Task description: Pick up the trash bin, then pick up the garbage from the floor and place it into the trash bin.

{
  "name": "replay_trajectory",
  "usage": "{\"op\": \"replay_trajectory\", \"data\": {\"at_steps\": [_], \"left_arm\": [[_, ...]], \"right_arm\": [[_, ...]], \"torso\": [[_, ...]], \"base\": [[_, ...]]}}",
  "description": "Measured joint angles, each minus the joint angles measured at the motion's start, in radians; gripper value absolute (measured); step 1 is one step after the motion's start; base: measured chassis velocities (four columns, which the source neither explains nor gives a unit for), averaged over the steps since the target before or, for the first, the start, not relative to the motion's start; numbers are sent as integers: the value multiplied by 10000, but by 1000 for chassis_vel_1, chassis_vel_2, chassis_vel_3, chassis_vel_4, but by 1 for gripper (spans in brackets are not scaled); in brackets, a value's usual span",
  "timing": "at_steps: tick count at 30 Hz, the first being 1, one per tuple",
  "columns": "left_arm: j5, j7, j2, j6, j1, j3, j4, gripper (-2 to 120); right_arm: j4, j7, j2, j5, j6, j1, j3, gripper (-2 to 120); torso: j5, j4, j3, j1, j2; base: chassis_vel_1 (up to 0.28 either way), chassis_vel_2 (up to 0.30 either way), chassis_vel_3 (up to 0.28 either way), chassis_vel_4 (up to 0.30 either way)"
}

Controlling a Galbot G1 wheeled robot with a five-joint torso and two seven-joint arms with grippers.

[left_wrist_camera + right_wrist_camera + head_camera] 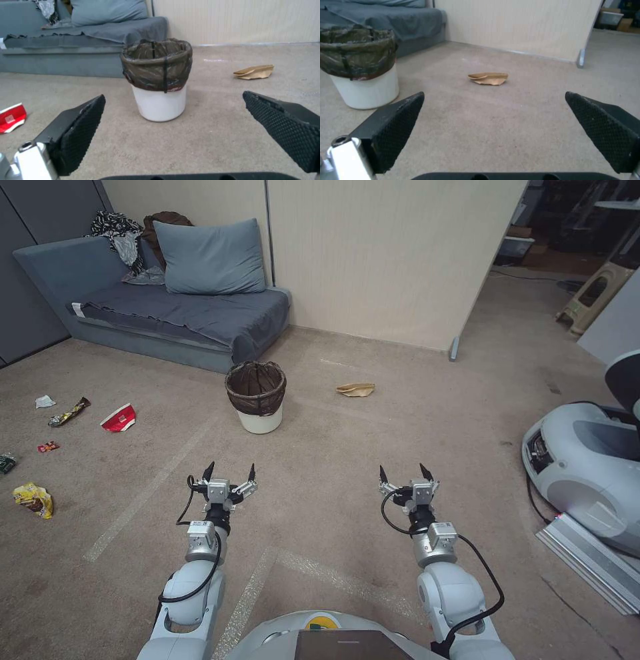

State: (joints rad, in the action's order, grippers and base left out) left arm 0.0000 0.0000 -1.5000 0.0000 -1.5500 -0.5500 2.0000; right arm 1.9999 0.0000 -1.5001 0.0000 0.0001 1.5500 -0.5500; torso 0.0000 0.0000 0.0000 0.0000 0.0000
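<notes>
Two grippers out front, both empty. Our left gripper hangs low over the carpet with fingers spread wide; our right gripper is level with it, well apart, fingers just as wide.

Trash bin stands upright on the carpet ahead of the left gripper, near the front corner of the grey sofa. Dark liner folded over the rim, white wall bare below. Nothing touches it. In the left wrist view it sits between the two finger pads, some way off.

Garbage all on the floor. Tan paper lies beside the bin on the right-arm side, apart from it. Off to our left, well apart from the bin: red-and-white paper cup on its side, gold candy wrapper, white tissue wad, tiny red wrapper, yellow snack bag. A green-labelled item at the view's edge is too cut off to name.

We judge the first step barely begun: bin not yet picked up, no litter collected. Next move, as we read it, calls for closing the gap to the bin and bringing the left fingers down around its rim or wall. The slack liner may slip under the pads, so a bite on the rim itself looks safer.
</notes>
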Motion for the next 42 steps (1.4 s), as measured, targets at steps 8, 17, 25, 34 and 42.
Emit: {"op": "replay_trajectory", "data": {"at_steps": [8, 17, 25, 34, 42], "left_arm": [[0, 0, 0, 0, 0, 0, 0, 100], [0, -3, 0, 0, 0, 0, 0, 100], [406, -1757, -170, -155, 170, 350, -112, 100], [412, -2626, -155, -385, 302, 370, -179, 100], [347, -2620, -119, -403, 272, 395, -164, 100]], "right_arm": [[0, 0, 0, 0, 0, 0, 0, 100], [0, 0, 0, 0, 0, 0, 0, 100], [422, 956, -574, -293, 1297, 614, -482, 100], [984, 1651, -787, -107, 2344, 1184, -958, 100], [1134, 1646, -634, 34, 2419, 1254, -973, 100]], "torso": [[0, 0, 0, 0, 0], [0, 0, 0, 0, 0], [0, -2, 0, 0, 0], [2, -3, -1, 0, 0], [1, 1, 0, 0, -1]], "base": [[0, 0, 0, 0], [0, 0, 0, 0], [0, 0, 0, 0], [0, 0, 0, 0], [0, 0, 0, 0]]}}
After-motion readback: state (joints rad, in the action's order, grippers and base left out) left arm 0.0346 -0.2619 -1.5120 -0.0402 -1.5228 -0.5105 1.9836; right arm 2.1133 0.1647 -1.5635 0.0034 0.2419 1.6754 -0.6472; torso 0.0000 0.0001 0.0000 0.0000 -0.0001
